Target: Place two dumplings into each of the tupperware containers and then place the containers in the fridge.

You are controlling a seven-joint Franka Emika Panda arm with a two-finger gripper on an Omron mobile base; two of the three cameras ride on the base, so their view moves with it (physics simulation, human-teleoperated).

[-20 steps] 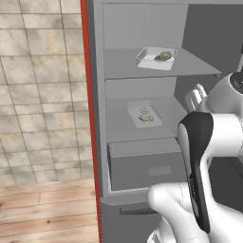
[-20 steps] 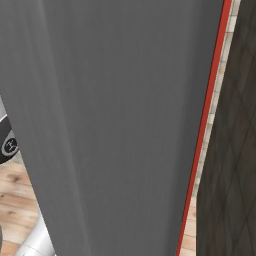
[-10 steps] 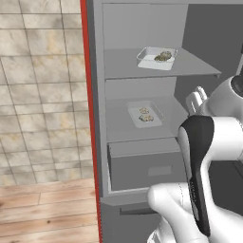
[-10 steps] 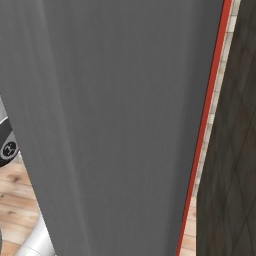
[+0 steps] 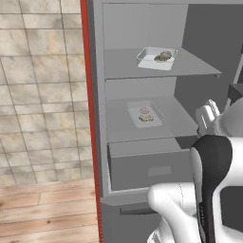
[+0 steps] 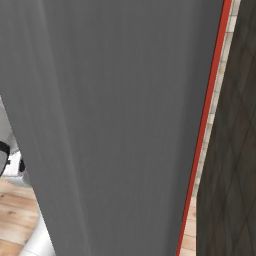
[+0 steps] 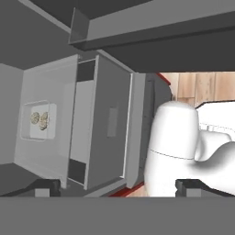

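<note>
Now 2 tupperware containers (image 5: pixel 157 58) shelved in fridge (image 5: pixel 190 76)

The fridge (image 5: pixel 142 123) stands open, a tall cabinet with a grey interior, flat grey shelves and a red outer edge down its left side. On the upper shelf sits 1 tupperware container (image 5: pixel 156 58), a shallow clear tray with rounded corners and a raised rim, set near the shelf's front and slightly askew. Inside it lie 2 dumplings (image 5: pixel 163 56), lumpy beige-tan pieces touching each other (their mottling barely resolves). On the shelf below rests the second tupperware container (image 5: pixel 144 114), roughly centred. It holds 2 more dumplings (image 5: pixel 144 114), just beside one another. Beneath that shelf the grey drawer (image 5: pixel 147 163) juts forward.
</note>
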